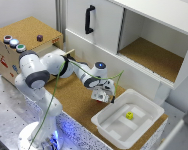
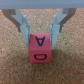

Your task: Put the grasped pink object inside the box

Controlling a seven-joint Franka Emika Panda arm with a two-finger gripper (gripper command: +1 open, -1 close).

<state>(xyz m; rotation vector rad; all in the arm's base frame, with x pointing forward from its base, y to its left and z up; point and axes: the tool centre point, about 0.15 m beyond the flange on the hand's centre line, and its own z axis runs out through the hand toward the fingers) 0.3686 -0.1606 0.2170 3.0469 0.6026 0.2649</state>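
In the wrist view my gripper (image 2: 40,34) has a finger on each side of the pink object (image 2: 40,49), a small pink block marked with the black letters A and D. The block is just above or on the cork surface; I cannot tell which. In the exterior view my gripper (image 1: 105,95) is low over the cork mat, just to the exterior view's left of the box (image 1: 110,131), a shallow white tub. The block is only a small pink patch there. A small yellow cube (image 1: 129,115) lies inside the box.
A cork-topped wooden box with coloured buttons (image 1: 24,37) stands at the back on the exterior view's left. A large white cabinet (image 1: 109,30) with a black handle (image 1: 90,19) and an open compartment (image 1: 154,57) runs behind the cork mat (image 1: 76,102).
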